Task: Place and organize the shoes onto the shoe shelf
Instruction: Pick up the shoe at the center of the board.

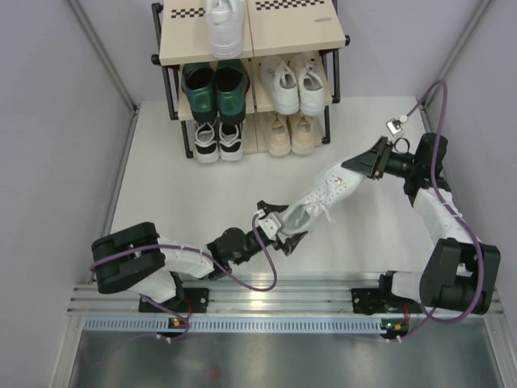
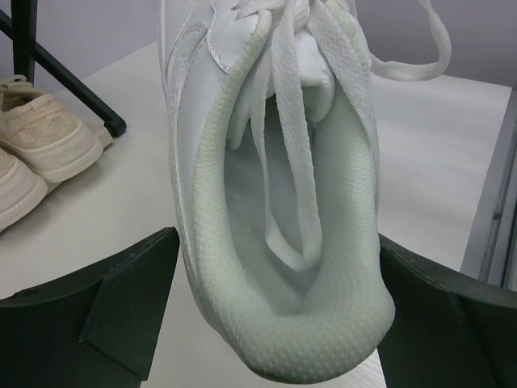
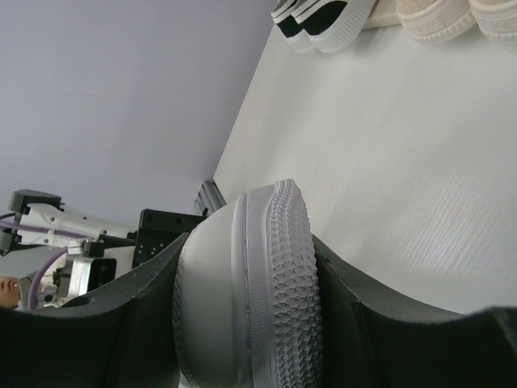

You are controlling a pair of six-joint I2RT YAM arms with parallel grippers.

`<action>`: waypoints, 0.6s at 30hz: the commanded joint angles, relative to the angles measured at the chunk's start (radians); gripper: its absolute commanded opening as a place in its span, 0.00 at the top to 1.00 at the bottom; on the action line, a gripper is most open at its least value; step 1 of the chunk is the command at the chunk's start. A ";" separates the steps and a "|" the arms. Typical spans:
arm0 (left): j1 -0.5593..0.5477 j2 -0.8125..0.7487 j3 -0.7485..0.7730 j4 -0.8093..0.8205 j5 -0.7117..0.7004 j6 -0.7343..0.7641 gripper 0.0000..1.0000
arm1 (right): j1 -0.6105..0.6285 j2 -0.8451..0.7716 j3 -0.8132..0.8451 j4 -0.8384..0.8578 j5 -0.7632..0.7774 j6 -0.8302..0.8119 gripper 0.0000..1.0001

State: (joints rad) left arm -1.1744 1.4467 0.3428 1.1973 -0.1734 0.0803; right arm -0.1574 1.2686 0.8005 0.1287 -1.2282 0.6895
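A white sneaker [image 1: 323,198] hangs above the table's middle, between both arms. My right gripper [image 1: 367,162] is shut on its toe [image 3: 250,283], sole turned sideways. My left gripper [image 1: 281,226] is shut on the heel [image 2: 283,242]: both fingers are against the collar. The shoe shelf [image 1: 172,89] stands at the back. Its top tier holds one white sneaker [image 1: 224,28]. Green heeled shoes [image 1: 214,89] and white sneakers [image 1: 292,85] fill the middle tier. Black-and-white sneakers [image 1: 218,141] and beige sneakers [image 1: 291,133] sit at the bottom.
The right half of the shelf's top board [image 1: 295,20] is bare. An aluminium rail [image 1: 242,303] runs along the near edge by the arm bases. Grey walls close in left and right. A purple cable with a small connector [image 1: 396,125] hangs near the right arm.
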 commanded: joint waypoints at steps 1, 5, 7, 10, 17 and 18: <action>-0.007 -0.028 -0.007 0.035 -0.008 0.021 0.06 | -0.010 -0.023 0.019 0.078 -0.063 0.091 1.00; -0.008 -0.039 0.019 0.036 -0.009 0.018 0.07 | -0.010 -0.028 0.008 0.078 -0.059 0.087 1.00; -0.008 -0.051 0.030 0.035 0.000 0.009 0.09 | -0.010 -0.028 0.005 0.078 -0.056 0.082 1.00; -0.008 -0.065 0.045 0.038 0.008 -0.011 0.12 | -0.010 -0.025 0.005 0.077 -0.056 0.081 1.00; -0.008 -0.082 0.030 0.059 0.009 -0.059 0.11 | -0.010 -0.017 0.005 0.077 -0.054 0.073 1.00; -0.008 -0.082 0.025 0.073 0.008 -0.065 0.10 | -0.010 -0.018 0.005 0.077 -0.054 0.074 1.00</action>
State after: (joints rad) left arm -1.1763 1.4029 0.3443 1.1660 -0.1810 0.0582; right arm -0.1596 1.2690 0.7979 0.1417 -1.2312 0.7376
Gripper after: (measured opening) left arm 0.895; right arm 0.520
